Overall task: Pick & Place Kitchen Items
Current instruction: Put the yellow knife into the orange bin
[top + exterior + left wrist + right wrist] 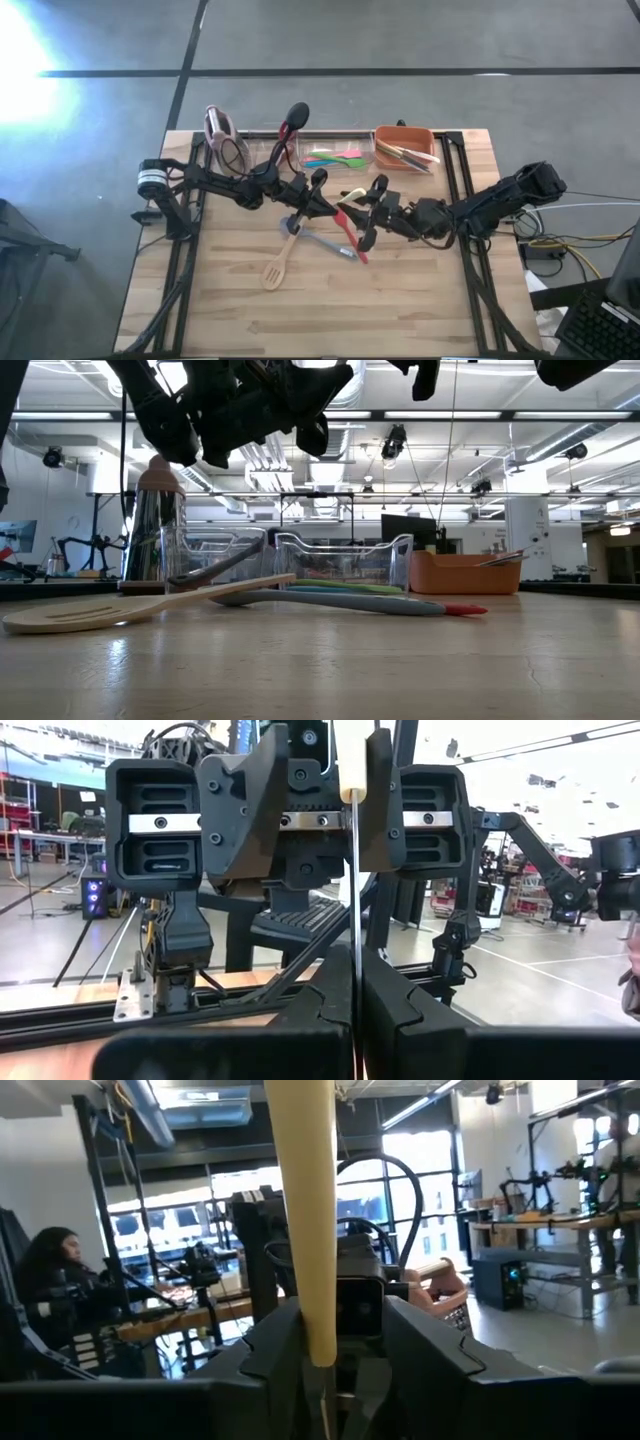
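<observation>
Your left pincer (352,1010) pinches and your right pincer (322,1345) is closing on one pale-handled knife (305,1210) above the middle of the surface (400,310), evidently a handover, since the orange bin (404,136) lies on the right arm's side.

The desk (400,300) is pale, matt wood with visible grain. The slotted spatula (277,266) is smooth, bare wood. The clear bin (345,563) is glossy transparent plastic; the orange bin (404,137) looks matt plastic.
</observation>
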